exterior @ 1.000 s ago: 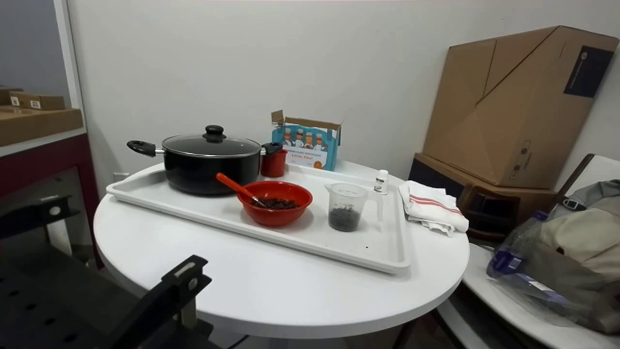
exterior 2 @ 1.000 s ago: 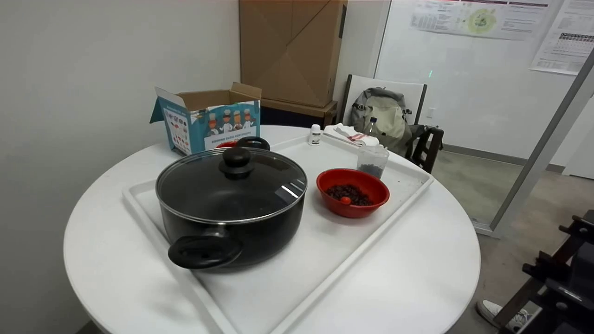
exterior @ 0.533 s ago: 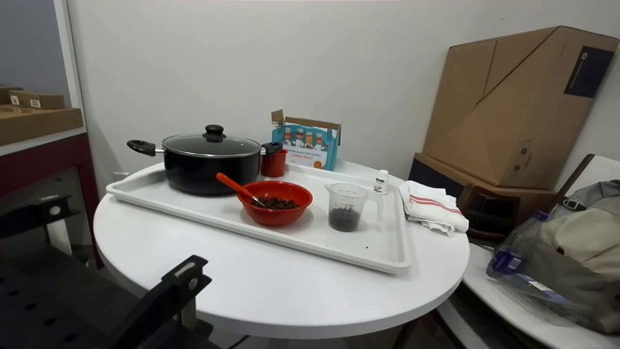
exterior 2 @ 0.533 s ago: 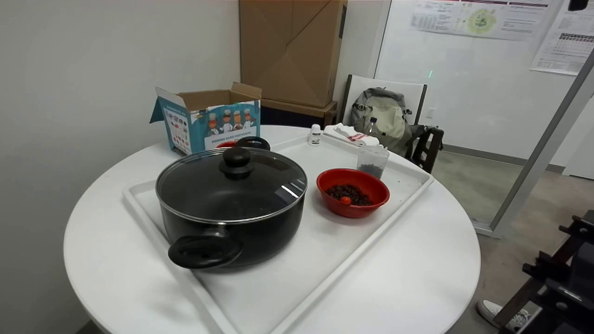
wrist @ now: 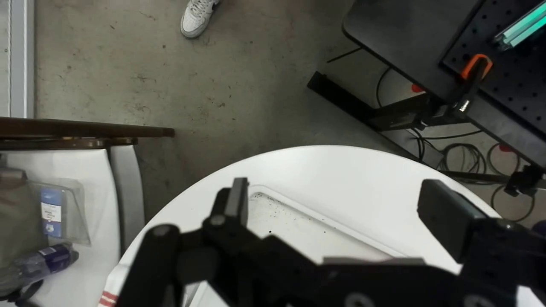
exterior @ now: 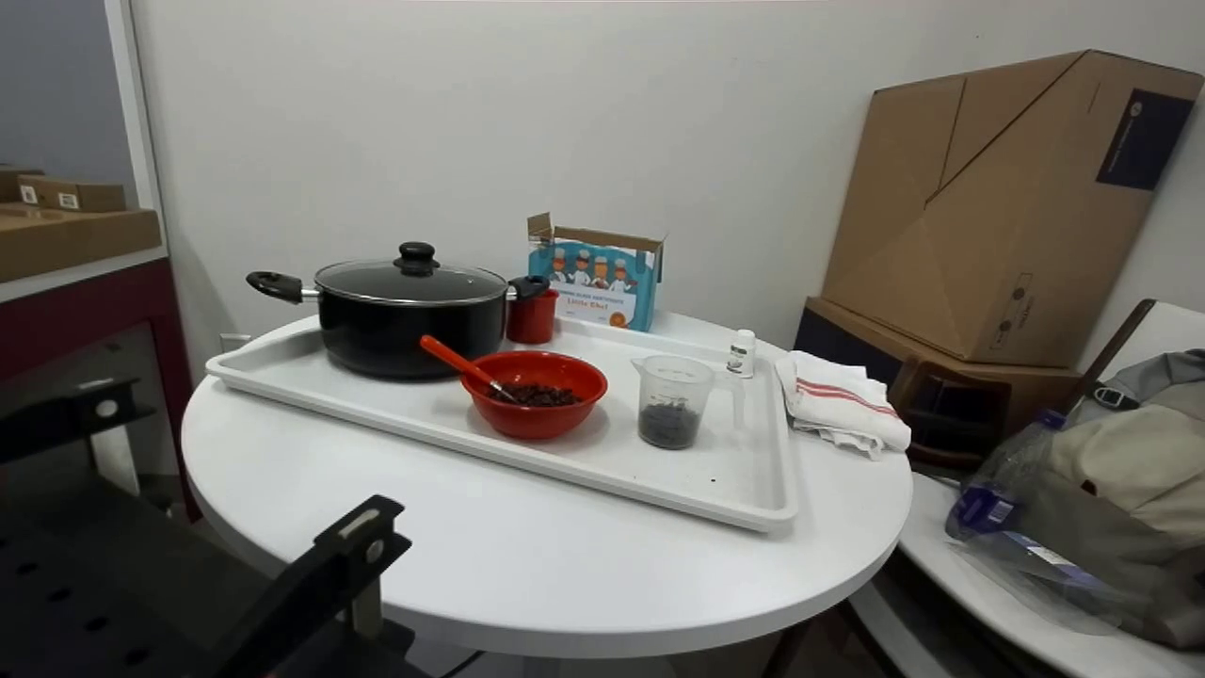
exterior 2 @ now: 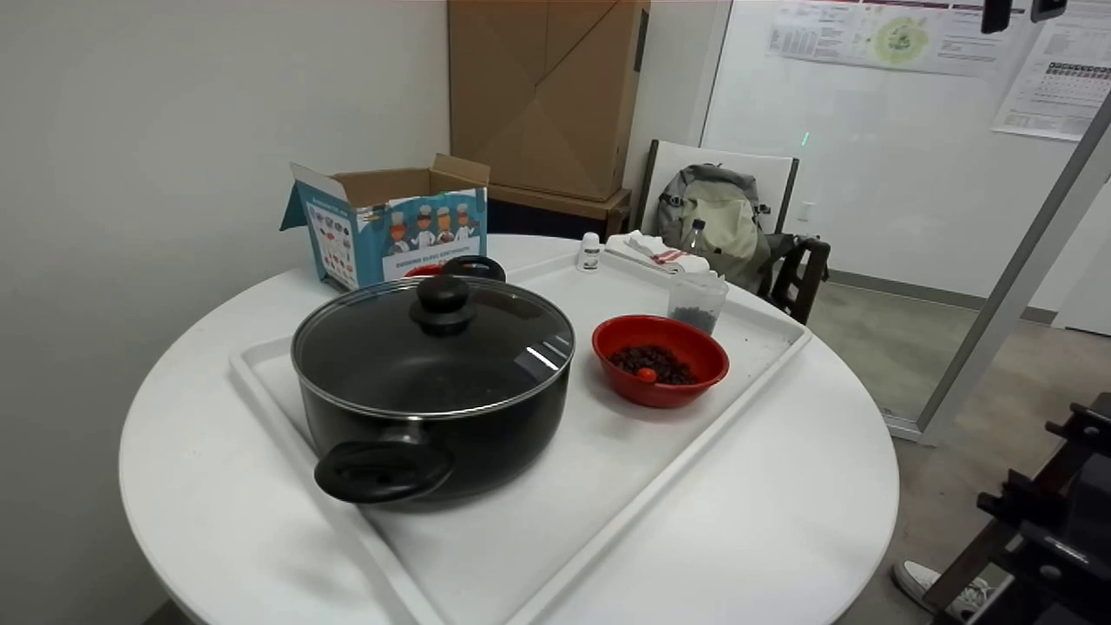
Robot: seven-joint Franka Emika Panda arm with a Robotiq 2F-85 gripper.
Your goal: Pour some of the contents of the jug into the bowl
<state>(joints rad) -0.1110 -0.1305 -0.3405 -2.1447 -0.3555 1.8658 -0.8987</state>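
Jug (exterior: 676, 386) of clear plastic stands upright on the white tray (exterior: 659, 486), which lies on the round white surface (exterior: 527, 546). Its contents (exterior: 668, 427) are dark, nearly black, and they fill only the lower part. The spout is on the side of the bowl (exterior: 534, 427), and the handle of the jug is on the opposite side. This red bowl stands near the jug, and the two do not touch each other. Inside it lie dark pieces (exterior: 546, 396), and a utensil (exterior: 454, 360), its handle red-orange, leans out over the rim.

The gripper (wrist: 335, 200) has its two fingers (wrist: 236, 202) wide apart; through the gap, in the wrist view, one can see the surface and a corner of the tray, where small dark specks (wrist: 270, 231) lie. In an exterior view, two dark fingertips (exterior 2: 997, 15) show at the top edge, well apart from the jug.

On the other side of the bowl stands a black pot (exterior: 405, 339), covered with a glass lid (exterior: 377, 282). Behind the pot are a red cup (exterior: 533, 318) and an opened blue box (exterior: 612, 301). A small white bottle (exterior: 742, 355) stands upright farther back than the jug, and a folded white cloth (exterior: 833, 395) with red stripes lies on the surface, just beside the tray.
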